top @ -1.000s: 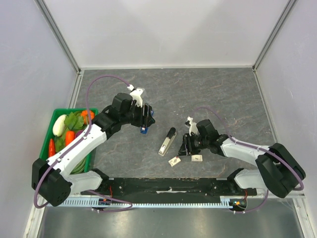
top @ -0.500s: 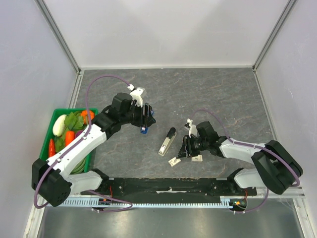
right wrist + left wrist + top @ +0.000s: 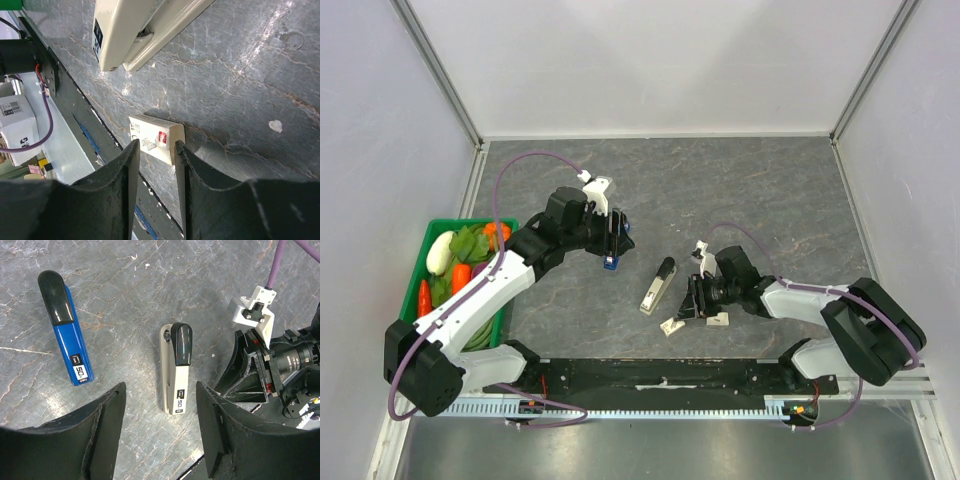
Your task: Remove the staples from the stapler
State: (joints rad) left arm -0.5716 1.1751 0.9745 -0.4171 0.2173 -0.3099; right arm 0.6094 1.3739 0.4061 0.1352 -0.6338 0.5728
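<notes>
A beige stapler with a black top [image 3: 658, 285] lies closed on the grey table, between the arms. It shows in the left wrist view [image 3: 176, 367] and its end in the right wrist view [image 3: 135, 25]. A blue stapler [image 3: 65, 335] lies to its left, mostly hidden under my left gripper [image 3: 614, 243] in the top view. My left gripper [image 3: 160, 440] is open and empty, held above the table. My right gripper [image 3: 687, 306] is low, just right of the beige stapler. Its jaws [image 3: 155, 145] stand a narrow gap apart over a small white staple box [image 3: 156, 137], not gripping it.
A second white staple box [image 3: 718, 320] lies beside the right gripper. A green basket [image 3: 460, 221] of vegetables stands at the left edge. The black base rail [image 3: 650, 375] runs along the near edge, close to the boxes.
My right gripper has shifted slightly left and down toward the staple box. The left arm and both staplers have not moved.
</notes>
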